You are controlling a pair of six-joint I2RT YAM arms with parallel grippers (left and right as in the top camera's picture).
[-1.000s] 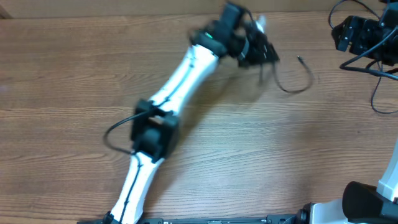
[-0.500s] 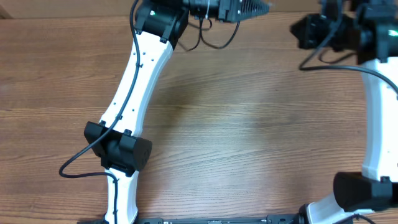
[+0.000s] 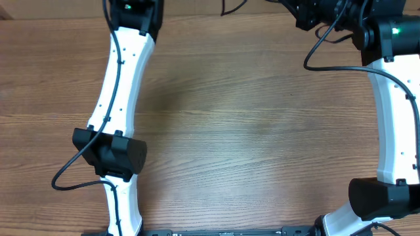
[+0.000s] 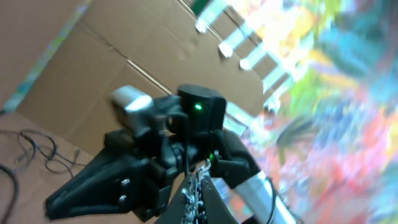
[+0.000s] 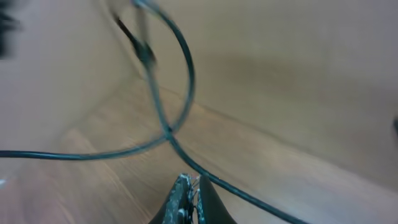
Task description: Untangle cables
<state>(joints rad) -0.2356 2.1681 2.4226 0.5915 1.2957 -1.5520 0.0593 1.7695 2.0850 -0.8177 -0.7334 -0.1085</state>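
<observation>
Seen from above, the left arm goes from 7 o'clock up to 11 o'clock. The right arm goes from 5 o'clock up to 1 o'clock. Both reach past the far edge of the wooden surface. Only a small black loop of the cables shows there, at 12 o'clock, right at the top edge between the two arms. The left end effector has its tips pressed together, narrow, with no gap. A thin dark strand stands up from the tips, but I cannot tell if it is pinched. In the left wrist view, more thin black strands lie loose on the surface at 9 o'clock, in front of a cardboard wall. The black head of the right arm, with a small green light, fills the middle of that view. The right end effector is squeezed narrow too. A thin black strand runs just past its tips from 4 o'clock toward 12 o'clock and crosses a curved loop above. That view is blurry, so I cannot tell if the tips grip it.
</observation>
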